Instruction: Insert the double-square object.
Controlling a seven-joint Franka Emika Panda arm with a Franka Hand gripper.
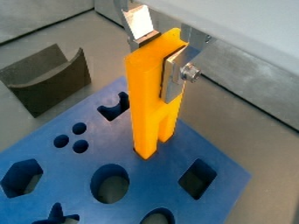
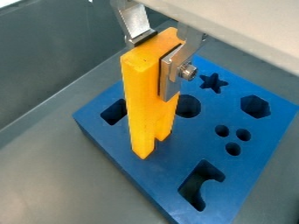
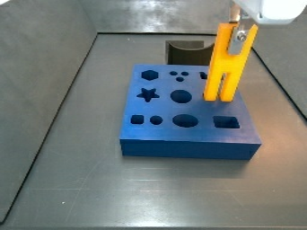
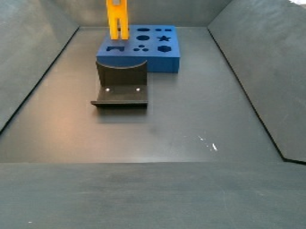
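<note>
The gripper (image 1: 158, 52) is shut on the upper part of the double-square object (image 1: 152, 105), a long yellow-orange bar held upright. Both show in the other wrist view too, the gripper (image 2: 158, 48) on the bar (image 2: 142, 105). The silver fingers (image 1: 176, 72) press its two sides. The bar's forked lower end hangs close above the top of the blue block (image 1: 152, 175) with shaped holes. In a side view the bar (image 3: 222, 67) stands over the block's (image 3: 180, 145) right part under the gripper (image 3: 240, 34). Whether the prongs touch the block cannot be told.
A dark grey curved piece (image 3: 184, 47) stands on the floor just beside the block, also seen in a side view (image 4: 120, 89) and a wrist view (image 1: 47, 74). Grey walls enclose the floor. The block (image 4: 162, 61) sits at the far end in that side view.
</note>
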